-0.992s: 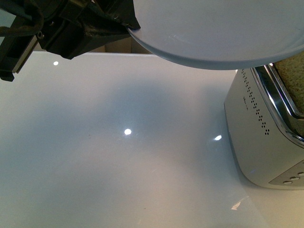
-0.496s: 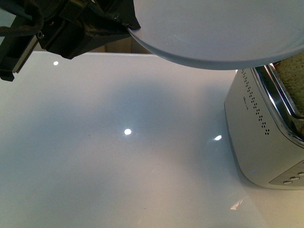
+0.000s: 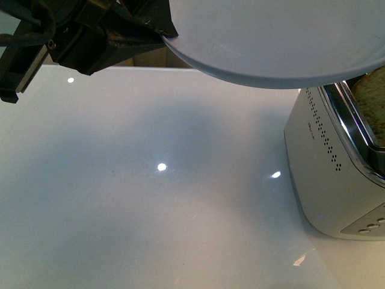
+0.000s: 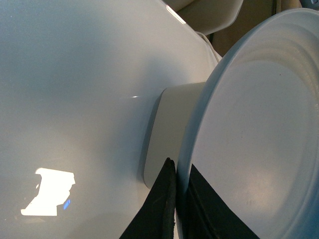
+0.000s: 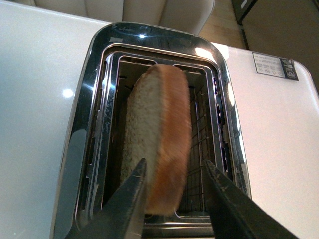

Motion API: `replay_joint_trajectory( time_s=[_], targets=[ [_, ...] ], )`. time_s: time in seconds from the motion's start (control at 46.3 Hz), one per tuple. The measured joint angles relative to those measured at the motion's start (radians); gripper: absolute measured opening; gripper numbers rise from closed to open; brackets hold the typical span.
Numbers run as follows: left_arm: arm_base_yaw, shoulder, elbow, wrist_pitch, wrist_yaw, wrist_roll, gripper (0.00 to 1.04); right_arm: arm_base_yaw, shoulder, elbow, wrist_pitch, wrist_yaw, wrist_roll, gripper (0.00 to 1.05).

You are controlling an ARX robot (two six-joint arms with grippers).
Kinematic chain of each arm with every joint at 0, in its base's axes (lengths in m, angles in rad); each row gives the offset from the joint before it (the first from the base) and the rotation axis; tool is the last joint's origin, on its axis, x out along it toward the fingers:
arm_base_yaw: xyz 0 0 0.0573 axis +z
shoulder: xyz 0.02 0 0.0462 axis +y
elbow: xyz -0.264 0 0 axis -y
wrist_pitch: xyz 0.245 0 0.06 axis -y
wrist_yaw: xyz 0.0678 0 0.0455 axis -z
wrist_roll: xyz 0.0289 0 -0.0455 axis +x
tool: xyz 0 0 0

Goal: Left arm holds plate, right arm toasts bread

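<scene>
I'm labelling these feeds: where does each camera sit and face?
Front view: on the body, looking down at the table; left pincer clamps the plate, top left.
Left wrist view: on that wrist, looking along the pincer at the plate's rim.
Right wrist view: on that wrist, looking down into the toaster at the bread; open right pincer straddles it.
Shared: toaster, in all three.

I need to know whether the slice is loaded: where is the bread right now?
The bread stands on edge in the slot of the toaster, straddled by the open right end effector. In the front view it peeks out at far right, below the plate.
</scene>
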Motion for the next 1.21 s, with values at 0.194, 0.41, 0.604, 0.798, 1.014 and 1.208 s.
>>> replay_joint_trajectory(
  time_s=[0.194, 0.41, 0.604, 0.798, 1.014, 1.208],
  targets=[
    [0.0, 0.0, 0.0, 0.0, 0.0, 0.0, 0.03, -0.021, -0.067, -0.005, -0.006, -0.001, 0.015, 0.67],
    [0.0, 0.0, 0.0, 0.0, 0.0, 0.0, 0.03, -0.049, -0.303, -0.02, -0.045, 0.0, 0.009, 0.96],
    [0.0, 0.0, 0.0, 0.0, 0.0, 0.0, 0.03, -0.119, -0.536, -0.047, -0.129, -0.033, -0.002, 0.96],
    [0.0, 0.0, 0.0, 0.0, -0.003, 0.0, 0.03, -0.203, -0.607, -0.185, 0.099, -0.367, 0.037, 0.67],
    [-0.001, 0.0, 0.0, 0.0, 0.0, -0.001, 0.03, -0.271, -0.69, -0.268, 0.102, -0.418, 0.044, 0.33],
    [-0.001, 0.0, 0.0, 0.0, 0.0, 0.0, 0.03, -0.272, -0.762, -0.316, 0.083, -0.419, 0.045, 0.04]
  ],
)
